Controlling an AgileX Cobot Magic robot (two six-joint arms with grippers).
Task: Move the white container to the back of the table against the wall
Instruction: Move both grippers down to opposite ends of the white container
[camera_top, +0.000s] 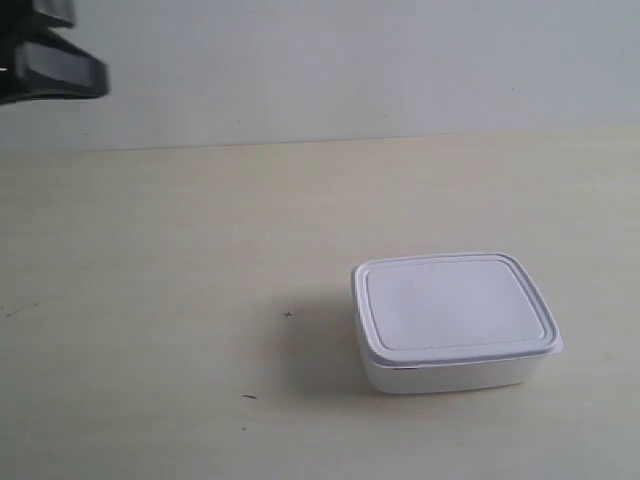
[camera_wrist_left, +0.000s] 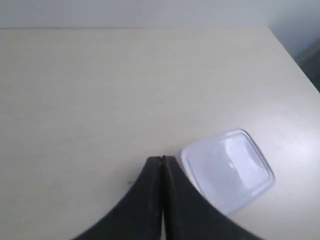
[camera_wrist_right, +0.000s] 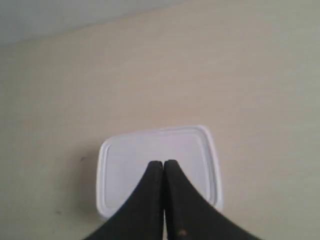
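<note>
- Left gripper (camera_wrist_left: 162, 159): fingertips pressed together; both fingers run off the picture's edge, bases unseen.
- White container (camera_wrist_left: 231, 167), just beside those tips: one corner hidden behind a finger, lid washed out by glare. In the right wrist view, part of its lid and rim is hidden behind the fingers.
- Right gripper (camera_wrist_right: 163, 163): fingers likewise cut by the edge.
- Dark arm part (camera_top: 55, 62): blurred, cut off at the corner; it is the left arm's.
- Specks (camera_top: 288, 315) on the table (camera_top: 150, 250): too small to identify.

The pale wood-grain table (camera_top: 150, 230) carries the lidded white container (camera_top: 455, 320); tiny dark specks (camera_top: 289, 315) dot the surface near the container.
</note>
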